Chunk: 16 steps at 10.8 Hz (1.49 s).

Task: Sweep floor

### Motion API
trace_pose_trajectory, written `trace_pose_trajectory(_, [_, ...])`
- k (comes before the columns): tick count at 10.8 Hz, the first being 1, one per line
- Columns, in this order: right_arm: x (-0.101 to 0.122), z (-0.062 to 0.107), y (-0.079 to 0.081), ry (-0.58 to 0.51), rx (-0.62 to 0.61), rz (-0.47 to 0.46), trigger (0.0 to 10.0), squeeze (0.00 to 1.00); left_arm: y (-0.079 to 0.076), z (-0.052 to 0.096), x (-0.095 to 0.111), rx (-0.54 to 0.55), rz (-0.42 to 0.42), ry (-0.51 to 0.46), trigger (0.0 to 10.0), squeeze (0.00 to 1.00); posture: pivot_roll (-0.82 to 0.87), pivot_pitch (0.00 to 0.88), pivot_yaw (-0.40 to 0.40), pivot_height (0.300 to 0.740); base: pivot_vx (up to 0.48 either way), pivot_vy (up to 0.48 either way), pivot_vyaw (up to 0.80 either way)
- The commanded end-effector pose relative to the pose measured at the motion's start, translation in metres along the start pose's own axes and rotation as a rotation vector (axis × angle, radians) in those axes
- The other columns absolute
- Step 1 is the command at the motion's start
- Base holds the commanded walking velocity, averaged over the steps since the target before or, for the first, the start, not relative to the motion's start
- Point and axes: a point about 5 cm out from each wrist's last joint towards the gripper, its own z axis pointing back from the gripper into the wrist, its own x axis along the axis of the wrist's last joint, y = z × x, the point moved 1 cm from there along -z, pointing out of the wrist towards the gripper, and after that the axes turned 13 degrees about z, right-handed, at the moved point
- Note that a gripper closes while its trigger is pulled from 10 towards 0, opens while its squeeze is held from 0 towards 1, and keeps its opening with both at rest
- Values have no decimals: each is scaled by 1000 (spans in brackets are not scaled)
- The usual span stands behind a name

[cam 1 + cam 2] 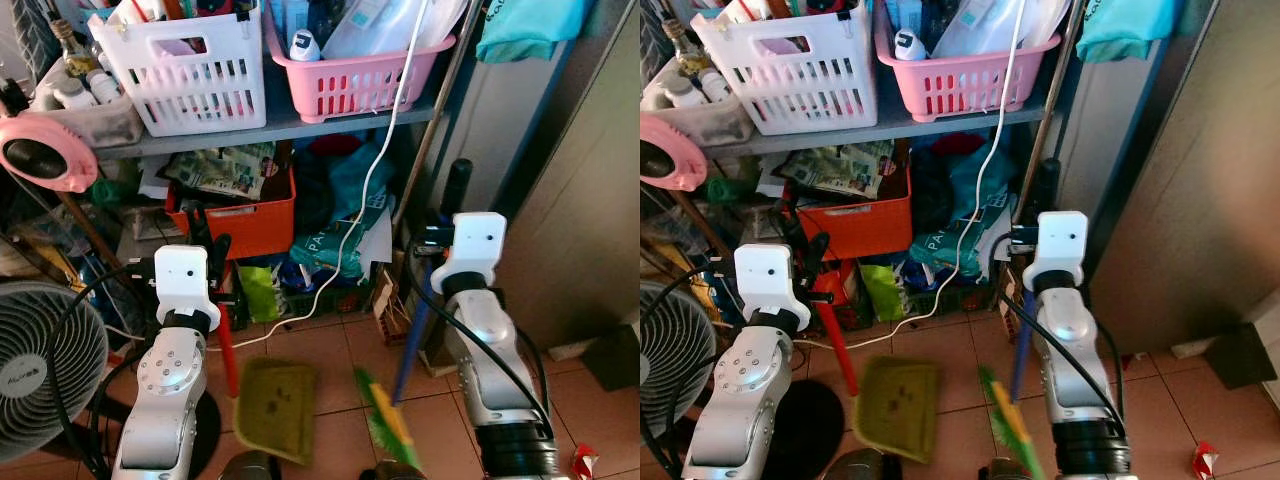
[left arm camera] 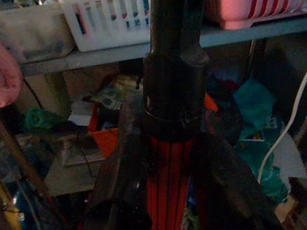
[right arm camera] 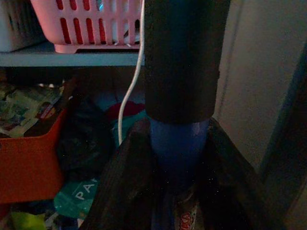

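Left gripper (image 2: 168, 158): fingers closed on the red dustpan handle (image 1: 227, 345), just below its black top section. The handle runs down to the green dustpan (image 1: 276, 405), which sits low over the tiled floor (image 1: 330, 350), between the two arms.

Right gripper (image 3: 177, 163): fingers closed on the blue broom handle (image 1: 412, 335), just under its black grip sleeve (image 3: 182, 57). Handle stands near upright, slightly tilted. Broom head (image 1: 390, 425), green and yellow bristles, is at floor level just right of the dustpan; cannot tell if the two touch.

Surroundings:
- Shelf (image 1: 290, 125) ahead, carrying a white basket (image 1: 185, 65) and a pink basket (image 1: 360, 75) side by side.
- White cable (image 1: 375, 170) hangs from the pink basket down to the floor.
- Orange bin (image 1: 245, 220) under the shelf, newspapers on top; teal bags beside it.
- Fan (image 1: 40, 365) at far left, near the left arm.
- Pink round object (image 1: 45, 150) above the fan.
- Small red wrapper (image 1: 583, 462) on the tiles at far right.
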Motion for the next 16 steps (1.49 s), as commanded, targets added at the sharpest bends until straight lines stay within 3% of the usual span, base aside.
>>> trace_pose_trajectory(1, [5,-2,1,-28,12,-7,10000,0,0,1,11,-2,-13,-40,10000,0,-23,44,70,740,-274,0,0])
trace_pose_trajectory(9, [-7,-3,-5,0,33,23,10000,0,-3,1,10,-22,-27,-15,10000,0,-11,84,62,740,-289,0,0])
trace_pose_trajectory(16, [0,-9,-1,-25,35,-1,10000,0,-10,-4,12,-39,-15,-22,10000,0,-23,85,71,740,-246,0,0])
